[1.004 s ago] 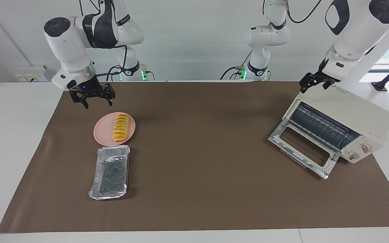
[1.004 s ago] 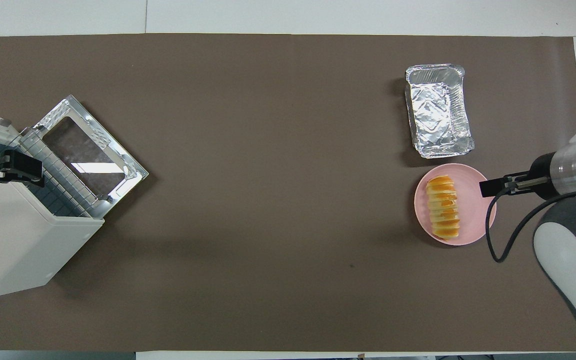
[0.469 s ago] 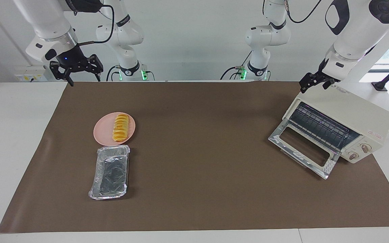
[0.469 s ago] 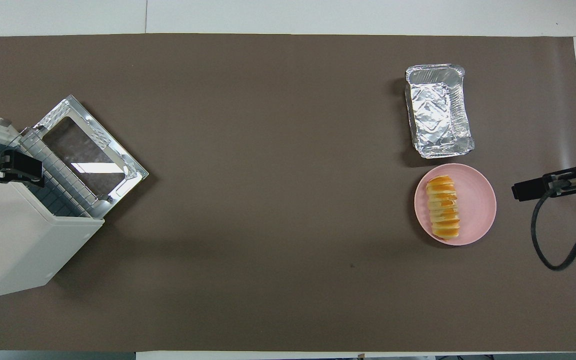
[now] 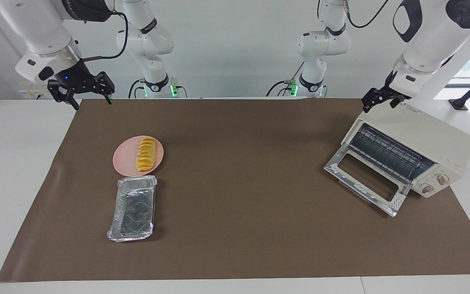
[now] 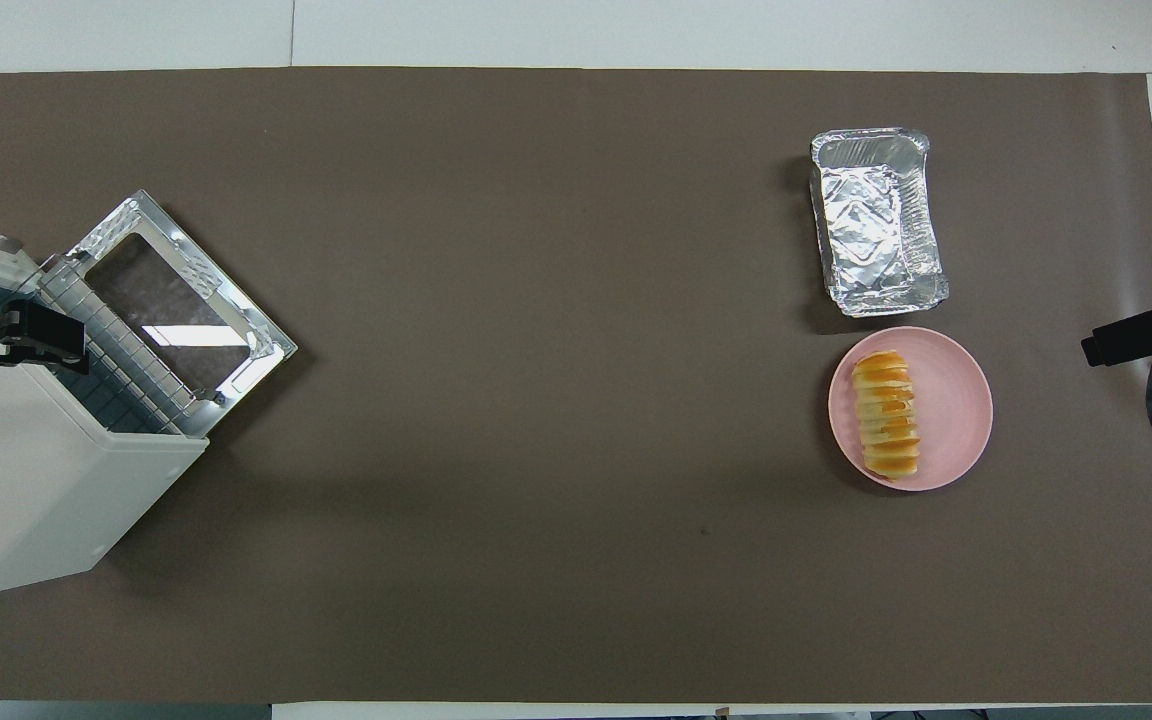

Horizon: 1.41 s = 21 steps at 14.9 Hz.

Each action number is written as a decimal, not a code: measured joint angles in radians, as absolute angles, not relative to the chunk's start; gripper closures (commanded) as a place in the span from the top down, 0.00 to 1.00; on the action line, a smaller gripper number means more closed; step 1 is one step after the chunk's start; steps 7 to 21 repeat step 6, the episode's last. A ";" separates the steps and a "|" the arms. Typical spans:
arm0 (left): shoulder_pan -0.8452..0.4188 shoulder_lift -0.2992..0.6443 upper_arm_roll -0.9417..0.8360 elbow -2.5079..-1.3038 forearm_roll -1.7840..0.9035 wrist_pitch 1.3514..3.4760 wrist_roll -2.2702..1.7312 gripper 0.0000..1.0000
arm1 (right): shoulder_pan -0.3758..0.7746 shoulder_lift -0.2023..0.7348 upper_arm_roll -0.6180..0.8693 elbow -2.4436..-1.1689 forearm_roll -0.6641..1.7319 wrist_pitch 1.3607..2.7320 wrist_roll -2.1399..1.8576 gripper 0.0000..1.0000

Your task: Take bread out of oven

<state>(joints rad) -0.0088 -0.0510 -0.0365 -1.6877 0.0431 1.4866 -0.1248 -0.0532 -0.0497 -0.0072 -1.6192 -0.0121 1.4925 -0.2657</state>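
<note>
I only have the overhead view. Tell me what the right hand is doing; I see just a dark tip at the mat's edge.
Observer: The right hand is open and empty, raised over the right-hand edge of the mat, well clear of the bread on the pink plate.
Operator: Check inside the oven.
Observer: The oven has its door down; the facing view looks straight in, and the wire rack is bare.
Operator: Now the left hand.
Observer: The left hand is open, holding nothing, over the oven's top edge; whether it touches the oven I cannot tell.
</note>
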 measured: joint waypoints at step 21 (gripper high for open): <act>-0.009 -0.051 -0.036 -1.688 0.043 1.487 -0.125 1.00 | -0.059 -0.050 -0.007 -1.620 -0.012 1.493 -0.266 1.00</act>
